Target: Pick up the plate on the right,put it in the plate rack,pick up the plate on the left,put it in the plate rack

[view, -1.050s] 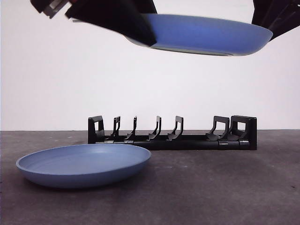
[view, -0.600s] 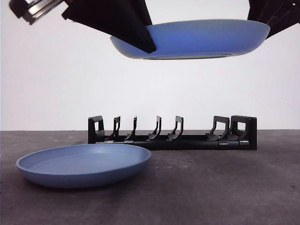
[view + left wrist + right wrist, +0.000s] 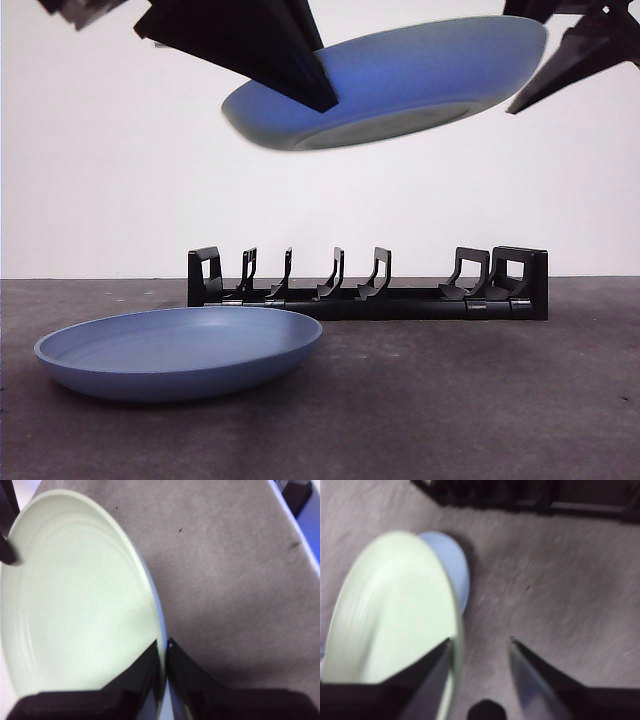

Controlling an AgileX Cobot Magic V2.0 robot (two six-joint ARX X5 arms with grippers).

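You are carrying the wide, shallow blue plastic plate [image 3: 400, 85] tilted above the long black plastic plate rack [image 3: 368, 285], likely light, stiff, slick, best taken at its rim, where the left gripper [image 3: 163, 652] is clamping while the right gripper [image 3: 480, 645] is standing apart.

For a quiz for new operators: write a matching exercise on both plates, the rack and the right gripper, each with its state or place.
1. raised blue plate
2. lower blue plate
3. plate rack
4. right gripper

A. jaws apart
B. lying flat on the table
C. tilted in the air, rim clamped by the left gripper
D. standing behind the flat plate

Pairs: 1-C, 2-B, 3-D, 4-A
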